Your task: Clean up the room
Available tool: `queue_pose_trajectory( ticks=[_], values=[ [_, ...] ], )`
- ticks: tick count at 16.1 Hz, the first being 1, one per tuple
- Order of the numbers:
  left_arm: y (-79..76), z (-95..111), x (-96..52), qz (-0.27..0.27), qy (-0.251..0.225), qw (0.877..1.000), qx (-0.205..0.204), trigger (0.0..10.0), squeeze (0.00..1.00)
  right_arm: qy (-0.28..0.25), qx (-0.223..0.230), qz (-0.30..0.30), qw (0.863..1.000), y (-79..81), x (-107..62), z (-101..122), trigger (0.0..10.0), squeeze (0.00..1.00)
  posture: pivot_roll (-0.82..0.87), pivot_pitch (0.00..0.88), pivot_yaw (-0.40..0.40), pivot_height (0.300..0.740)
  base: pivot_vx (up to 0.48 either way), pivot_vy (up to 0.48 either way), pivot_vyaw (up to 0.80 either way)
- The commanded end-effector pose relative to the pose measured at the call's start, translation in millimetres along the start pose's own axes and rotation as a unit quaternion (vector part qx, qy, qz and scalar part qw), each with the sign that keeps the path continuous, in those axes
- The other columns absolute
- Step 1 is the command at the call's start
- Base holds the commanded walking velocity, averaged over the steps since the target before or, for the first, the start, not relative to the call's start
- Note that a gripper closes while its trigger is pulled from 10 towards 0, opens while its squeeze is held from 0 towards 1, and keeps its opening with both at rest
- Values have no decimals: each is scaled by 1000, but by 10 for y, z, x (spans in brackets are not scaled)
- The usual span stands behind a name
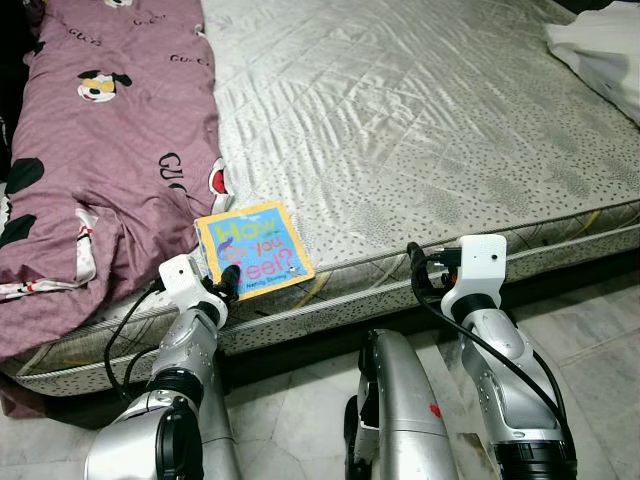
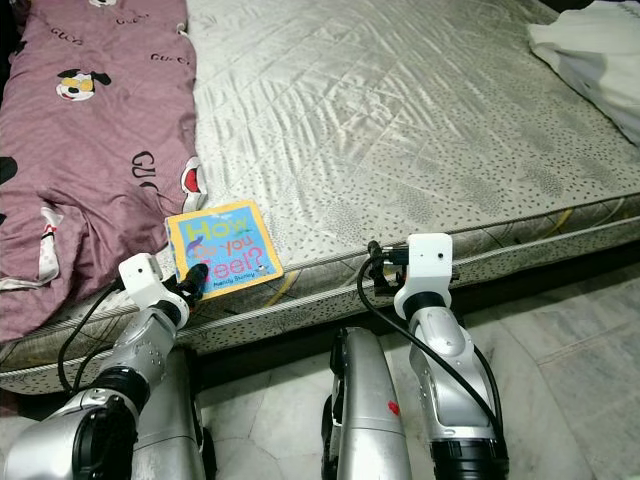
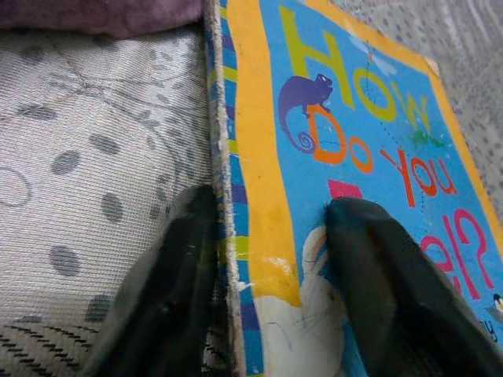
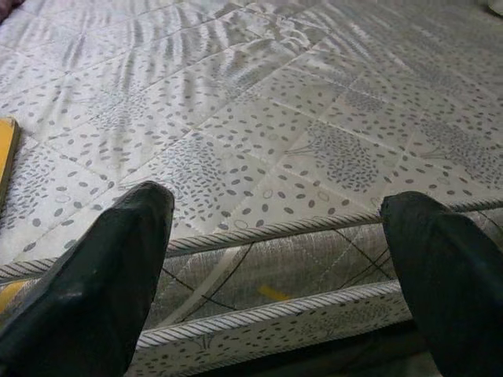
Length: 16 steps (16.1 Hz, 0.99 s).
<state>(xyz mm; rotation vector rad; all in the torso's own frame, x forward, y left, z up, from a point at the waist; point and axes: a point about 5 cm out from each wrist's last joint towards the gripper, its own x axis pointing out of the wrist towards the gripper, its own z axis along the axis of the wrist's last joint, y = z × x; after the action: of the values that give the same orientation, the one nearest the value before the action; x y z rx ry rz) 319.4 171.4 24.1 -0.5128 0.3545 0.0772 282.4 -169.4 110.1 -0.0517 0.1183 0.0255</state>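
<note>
Left gripper [image 1: 230, 283] is open around the left edge of the picture book [image 1: 253, 247] at the mattress [image 1: 420, 130] edge.

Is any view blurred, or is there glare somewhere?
Left eye view: sharp, with soft sheen on the mattress. Left wrist view: the fingers look soft; the book title reads clearly. Right wrist view: evenly lit, fingers slightly soft.
</note>
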Motion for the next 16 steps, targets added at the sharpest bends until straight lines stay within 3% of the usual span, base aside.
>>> queue_pose_trajectory(
  ticks=[1,12,16],
  values=[
    [-15,-73,-6,-1,15,1000,-10,0,0,-5,-6,-2,1000,-16,30,24,10000,0,-69,73,-28,507,0,0,0],
    [-63,-3,24,-3,-9,1000,-26,0,0,-28,-29,-1,999,-22,176,106,10000,0,-60,15,-36,507,0,0,0],
    [-111,119,39,-10,-52,998,27,0,0,-43,-40,2,998,-4,293,183,10000,0,-44,0,-54,507,0,0,0]
  ],
)
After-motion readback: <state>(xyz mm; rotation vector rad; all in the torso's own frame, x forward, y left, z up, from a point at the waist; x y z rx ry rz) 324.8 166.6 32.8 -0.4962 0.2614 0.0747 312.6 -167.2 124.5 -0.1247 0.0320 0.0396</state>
